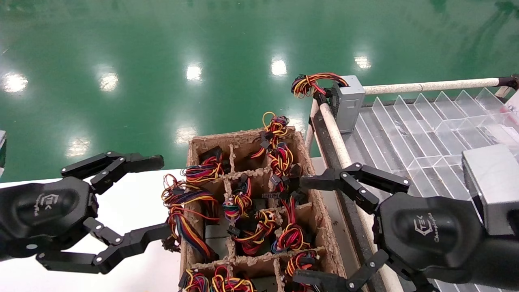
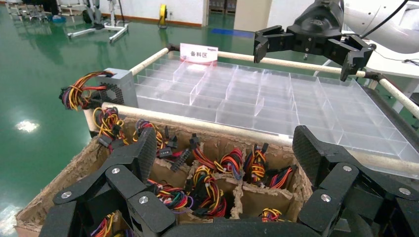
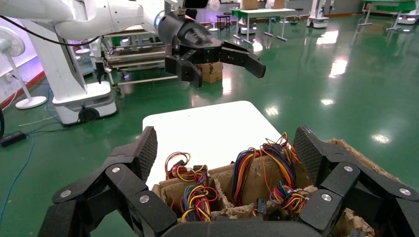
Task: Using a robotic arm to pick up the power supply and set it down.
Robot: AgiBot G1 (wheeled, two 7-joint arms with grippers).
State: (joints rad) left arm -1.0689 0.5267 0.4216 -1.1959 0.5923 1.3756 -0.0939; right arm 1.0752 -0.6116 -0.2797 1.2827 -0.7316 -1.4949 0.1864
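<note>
A grey power supply (image 1: 348, 106) stands at the far left corner of the clear divided tray (image 1: 425, 121), its red, yellow and black wire tail (image 1: 310, 84) hanging over the rail. The left wrist view shows the same power supply (image 2: 118, 87). The robotic arm's right gripper (image 1: 302, 230) is open, hovering over the right edge of the cardboard carton (image 1: 194, 146); nothing is between its fingers. My left gripper (image 1: 162, 196) hovers open at the carton's left side, also empty. Several more wire bundles (image 1: 239, 202) fill the carton's cells; the bodies under them are mostly hidden.
A white pipe rail (image 1: 336, 134) runs between the carton and the tray. A white table (image 1: 129, 202) lies under the left gripper. Beyond is green floor (image 1: 162, 61). A red-and-white sign (image 2: 198, 52) stands at the tray's far edge.
</note>
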